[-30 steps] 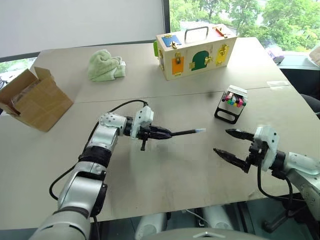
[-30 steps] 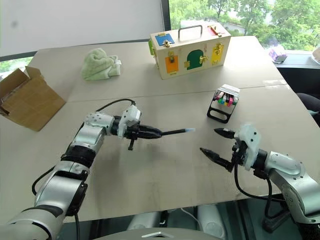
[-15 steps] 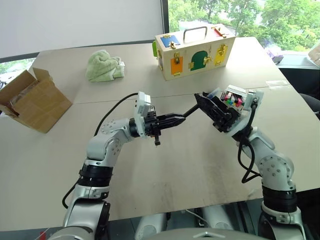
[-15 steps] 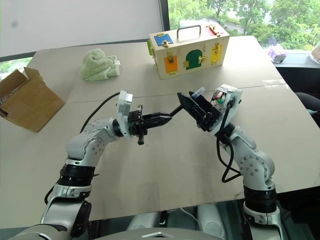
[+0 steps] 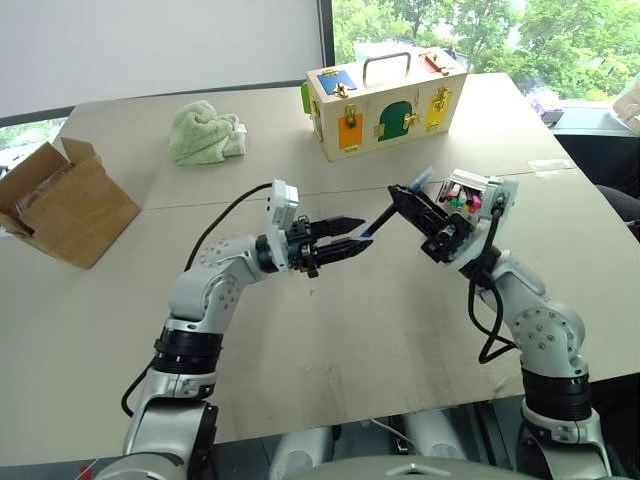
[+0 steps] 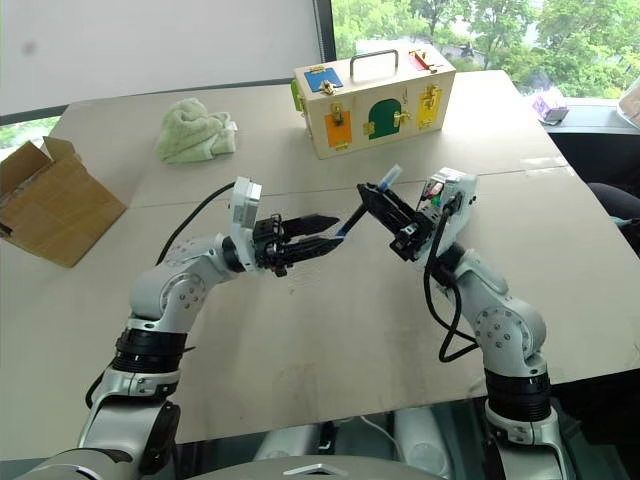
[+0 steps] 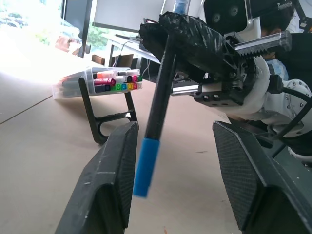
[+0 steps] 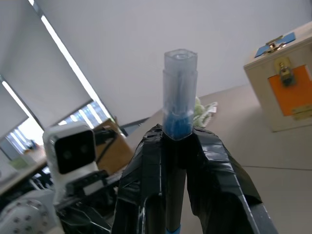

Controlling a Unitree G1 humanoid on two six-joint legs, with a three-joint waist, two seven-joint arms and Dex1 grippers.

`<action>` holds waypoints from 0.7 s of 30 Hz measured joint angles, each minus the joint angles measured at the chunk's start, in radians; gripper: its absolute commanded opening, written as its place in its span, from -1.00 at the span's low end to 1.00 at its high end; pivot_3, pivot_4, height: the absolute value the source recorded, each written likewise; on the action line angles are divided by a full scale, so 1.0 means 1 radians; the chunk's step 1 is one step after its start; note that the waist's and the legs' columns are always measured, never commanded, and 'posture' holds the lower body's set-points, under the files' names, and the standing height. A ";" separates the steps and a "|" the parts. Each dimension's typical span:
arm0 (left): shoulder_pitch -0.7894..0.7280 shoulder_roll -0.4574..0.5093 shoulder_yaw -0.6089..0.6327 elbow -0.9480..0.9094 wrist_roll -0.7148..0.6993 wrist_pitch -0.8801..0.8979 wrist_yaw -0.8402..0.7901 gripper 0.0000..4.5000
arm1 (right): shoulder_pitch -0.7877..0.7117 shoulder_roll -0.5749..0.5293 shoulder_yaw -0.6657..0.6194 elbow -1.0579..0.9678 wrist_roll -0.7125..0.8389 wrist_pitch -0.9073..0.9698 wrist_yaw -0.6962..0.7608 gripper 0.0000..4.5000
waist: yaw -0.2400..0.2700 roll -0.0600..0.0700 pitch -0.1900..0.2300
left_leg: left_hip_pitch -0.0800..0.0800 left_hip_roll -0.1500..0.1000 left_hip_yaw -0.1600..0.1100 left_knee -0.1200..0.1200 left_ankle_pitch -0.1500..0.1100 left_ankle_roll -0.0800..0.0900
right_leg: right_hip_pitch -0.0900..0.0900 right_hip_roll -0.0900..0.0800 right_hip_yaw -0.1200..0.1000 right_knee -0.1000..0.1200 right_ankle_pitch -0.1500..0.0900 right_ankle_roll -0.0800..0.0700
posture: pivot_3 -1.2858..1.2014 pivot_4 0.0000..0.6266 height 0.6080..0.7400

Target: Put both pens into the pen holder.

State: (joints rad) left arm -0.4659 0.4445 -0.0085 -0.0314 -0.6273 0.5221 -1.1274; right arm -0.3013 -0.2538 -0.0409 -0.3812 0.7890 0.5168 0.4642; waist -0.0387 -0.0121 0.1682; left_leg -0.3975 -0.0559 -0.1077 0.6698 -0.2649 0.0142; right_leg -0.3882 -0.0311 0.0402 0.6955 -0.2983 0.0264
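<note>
A black-barrelled pen point(image 5: 381, 219) with a blue end and a pale blue cap point(image 8: 180, 92) hangs slanted above the middle of the table. My right gripper point(image 5: 398, 197) is shut on its upper part, just below the cap. My left gripper point(image 5: 365, 230) stands open, its two fingers on either side of the pen's blue end point(image 7: 145, 165) without gripping it. The pen holder point(image 5: 468, 196), a black wire stand with colourful marker caps showing, stands on the table just behind the right gripper and also appears in the left wrist view point(image 7: 105, 87).
A wooden box point(image 5: 385, 100) with coloured doors stands at the back of the table. A green cloth point(image 5: 205, 135) lies at the back left. An open cardboard box point(image 5: 65, 205) sits at the far left edge.
Both arms rose and met over the table's middle. The right gripper, open a second ago, closed on the pen. The left gripper, which held the pen, has opened.
</note>
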 measured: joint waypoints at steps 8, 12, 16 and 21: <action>-0.068 0.146 -0.040 -0.074 0.131 -0.068 -0.013 0.00 | 0.083 -0.149 0.034 -0.080 -0.480 -0.503 0.100 -0.94 | 0.007 0.000 0.000 | -0.001 0.000 0.000 -0.001 0.000 0.000 | 0.000 0.000 0.000 -0.001 0.000 0.000 | 0.03 -0.52 1.00; -0.073 0.158 -0.038 -0.162 0.101 -0.017 0.005 0.00 | 0.127 -0.204 0.012 -0.048 -0.650 -0.736 0.101 -0.94 | 0.006 0.000 0.000 | 0.000 0.000 0.002 -0.001 0.000 0.000 | 0.000 0.000 0.001 -0.001 0.000 0.000 | 0.03 -0.52 1.00; -0.065 0.161 -0.040 -0.236 0.064 0.072 0.045 0.00 | 0.129 -0.245 -0.033 0.049 -0.794 -0.932 0.063 -0.94 | 0.002 0.000 0.000 | 0.001 0.001 0.002 -0.001 0.000 -0.001 | 0.000 0.001 0.001 0.000 0.000 0.000 | 0.03 -0.52 1.00; -0.074 0.171 -0.033 -0.256 0.052 0.137 0.111 0.00 | 0.128 -0.250 -0.038 0.179 -0.888 -1.056 0.006 -0.94 | 0.001 0.000 0.000 | 0.001 0.001 0.003 -0.001 0.001 -0.002 | 0.000 0.002 0.002 0.001 0.000 0.000 | 0.03 -0.52 1.00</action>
State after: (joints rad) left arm -0.5403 0.6160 -0.0418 -0.2875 -0.5748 0.6590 -1.0163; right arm -0.1729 -0.5034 -0.0784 -0.2021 -0.0988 -0.5388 0.4702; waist -0.0372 -0.0123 0.1685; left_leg -0.3962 -0.0544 -0.1051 0.6689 -0.2639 0.0125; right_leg -0.3883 -0.0293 0.0421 0.6966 -0.2983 0.0264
